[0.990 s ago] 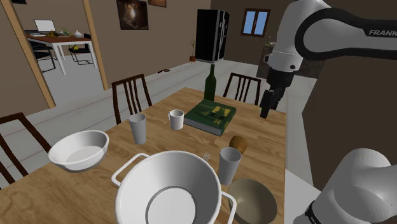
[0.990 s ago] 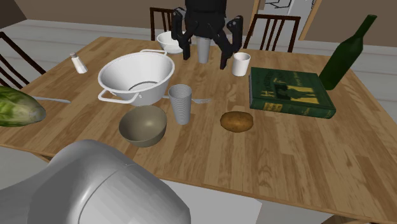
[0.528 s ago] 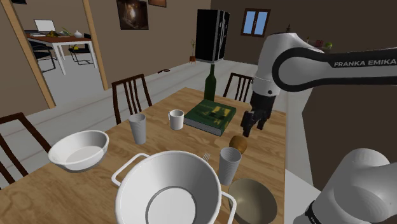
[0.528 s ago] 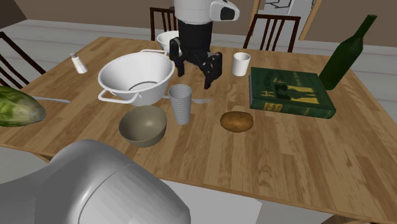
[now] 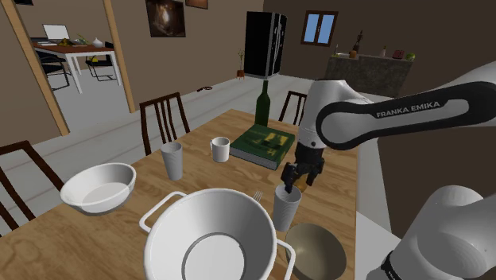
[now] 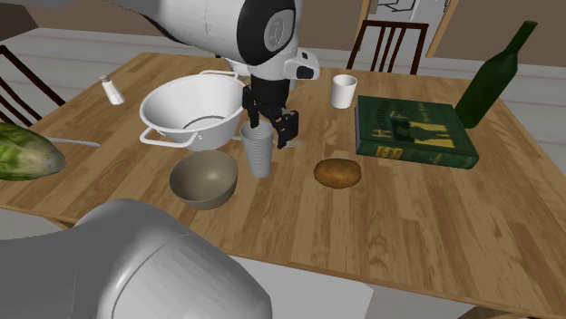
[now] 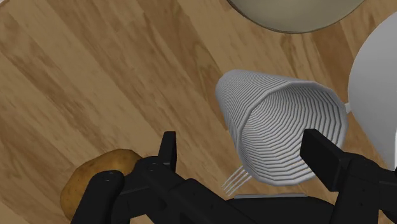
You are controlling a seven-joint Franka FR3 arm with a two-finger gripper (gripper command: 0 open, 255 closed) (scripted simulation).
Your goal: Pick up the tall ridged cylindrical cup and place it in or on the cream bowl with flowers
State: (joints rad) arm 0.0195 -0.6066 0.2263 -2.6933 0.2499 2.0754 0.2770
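Even, moderate light is recorded in all three views. The wooden table [image 5: 196,167] is uniformly lit. The ridged cup [image 7: 280,127] is shaded darker inside. The brown wall [image 5: 445,32] at 1 o'clock is rendered dim.

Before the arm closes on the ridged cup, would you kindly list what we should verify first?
1. Gripper open: ok.
2. Ridged cup upright on the table, between the fingers: not ok, one finger is over its mouth.
3. Cup centred in the gap: not ok, it sits nearer one finger.
4. Fingers low enough on the cup's wall: cannot tell.
5. Beige bowl beside the cup, empty: ok.
6. Potato apart from the cup: ok.
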